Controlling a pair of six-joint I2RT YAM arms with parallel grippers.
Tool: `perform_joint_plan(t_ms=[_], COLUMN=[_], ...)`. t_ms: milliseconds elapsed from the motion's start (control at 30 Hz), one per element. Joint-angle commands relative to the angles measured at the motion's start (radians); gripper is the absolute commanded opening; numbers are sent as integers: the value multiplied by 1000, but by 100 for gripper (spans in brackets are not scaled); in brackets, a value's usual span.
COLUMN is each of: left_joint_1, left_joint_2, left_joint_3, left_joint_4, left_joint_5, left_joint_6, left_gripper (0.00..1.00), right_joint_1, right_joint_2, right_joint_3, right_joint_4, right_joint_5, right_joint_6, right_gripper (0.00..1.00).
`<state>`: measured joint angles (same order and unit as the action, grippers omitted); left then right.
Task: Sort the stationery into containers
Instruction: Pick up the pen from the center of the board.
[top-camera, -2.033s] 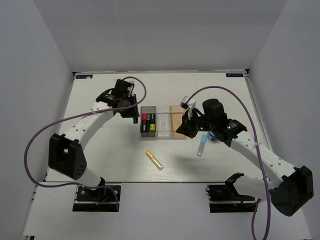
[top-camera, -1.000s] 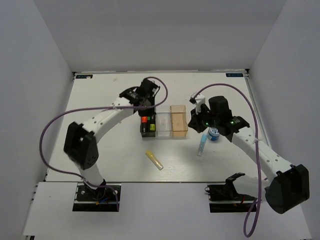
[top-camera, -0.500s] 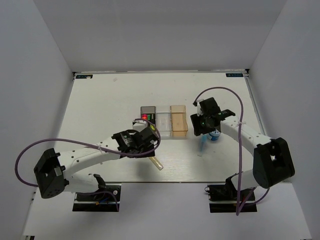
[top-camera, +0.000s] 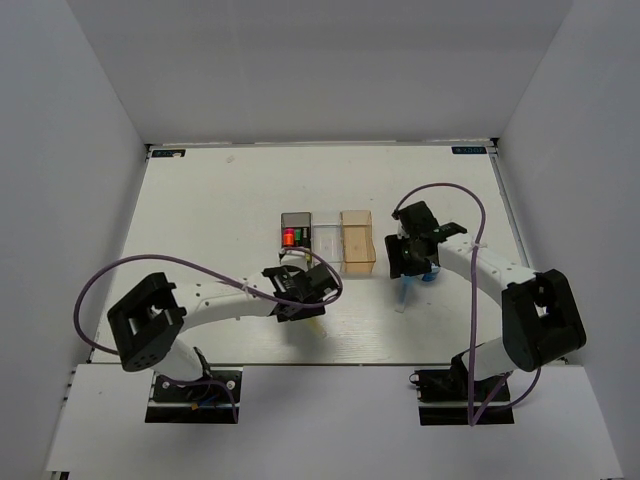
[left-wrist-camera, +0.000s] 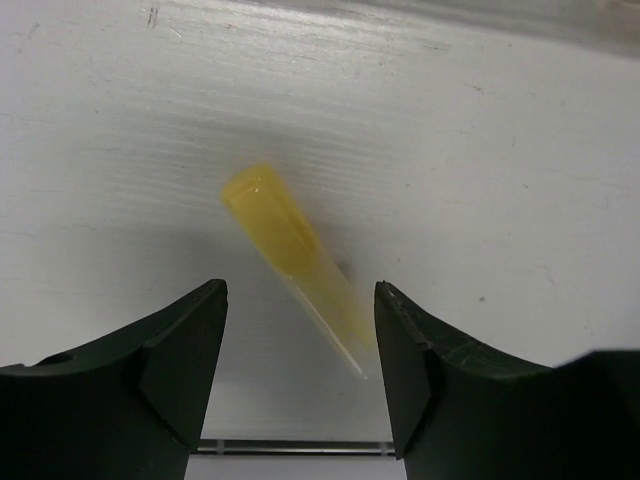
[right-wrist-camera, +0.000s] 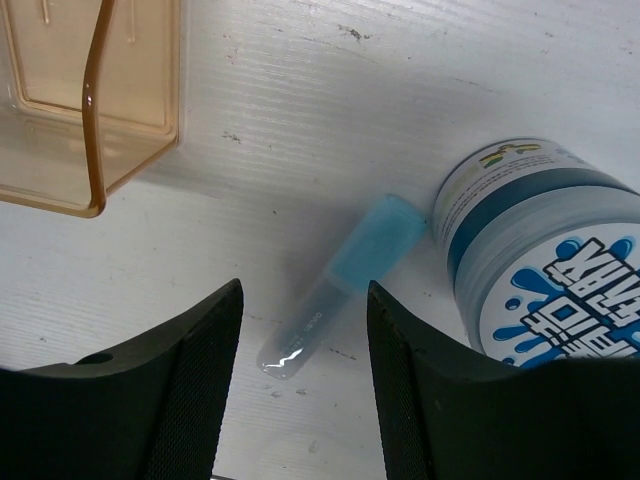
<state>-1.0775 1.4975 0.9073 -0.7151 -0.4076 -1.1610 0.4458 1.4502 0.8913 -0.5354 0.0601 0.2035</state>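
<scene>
Where the yellow highlighter (left-wrist-camera: 295, 255) lay flat on the white table (top-camera: 200, 220), it sat at about six o'clock from the row of bins, well apart from them. In the left wrist view its length ran from eleven o'clock to five o'clock. The left gripper (left-wrist-camera: 298, 295) hung right over it with its dark fingers (left-wrist-camera: 180, 350) spread wide, one on either side. Bare table showed between each finger and the highlighter, so nothing was gripped.

At about four o'clock from the bins the light blue pen (right-wrist-camera: 345, 285) also lay flat. In the right wrist view its blue cap pointed to one o'clock and ended just beside the blue-and-white roll (right-wrist-camera: 545, 250); I could not tell whether the two touched. The right gripper (right-wrist-camera: 303, 290) straddled the pen with its jaws apart, holding nothing. The corner of the orange bin (right-wrist-camera: 95, 130) stood at ten o'clock from the pen.

Seen from above, the three bins stood joined near the middle of the table. The dark grey bin (top-camera: 297, 218) was at the nine o'clock end, the clear bin (top-camera: 327, 262) was in the middle, and the orange one was at three o'clock. Markers, showing red-pink and green, lay inside the dark grey bin.
</scene>
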Motion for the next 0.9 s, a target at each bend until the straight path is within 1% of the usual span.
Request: perform_joint_plan(t_ms=[0,133,367,467,500,567,600,667,700,733,800,833,867], left_joint_1=[-7,-6,-13,-28,-39,-50,-67,-81,-106,-120,-156,-192,-200], left_joint_2=[32,81,168,190,199,202,205,204,199,188,176,164,162], left_joint_3=[-2,15,47,47,42,33,31,30,33,53,97,143,171], left_joint_4=[39,39,14,6,2,-6,-7,-23,-38,-41,-95,-130,-151], left_joint_5=[-25,-25,-27,-27,-25,-23,-25,-25,-30,-34,-71,-95,-109], left_joint_6=[-104,-143,-218,-247,-264,-275,-285,-293,-290,-284,-246,-233,-185], left_gripper=[71,70,63,52,43,33,24,15,12,5,0,0,0], right_joint_1=[-7,-9,-28,-38,-42,-45,-48,-56,-58,-62,-67,-67,-67], right_joint_2=[-11,-54,-94,-108,-116,-122,-129,-131,-137,-145,-149,-148,-146], right_joint_3=[8,3,5,9,9,11,12,11,14,14,20,21,24], right_joint_4=[-2,3,3,0,-1,-1,-3,-5,-6,-8,-9,-12,-18], right_joint_5=[-19,-32,-52,-89,-94,-106,-111,-121,-131,-140,-184,-195,-222], right_joint_6=[34,34,39,39,37,37,37,39,36,34,-9,-24,-53], right_gripper=[56,56,56,56,56,56,56,56,56,58,67,75,84])
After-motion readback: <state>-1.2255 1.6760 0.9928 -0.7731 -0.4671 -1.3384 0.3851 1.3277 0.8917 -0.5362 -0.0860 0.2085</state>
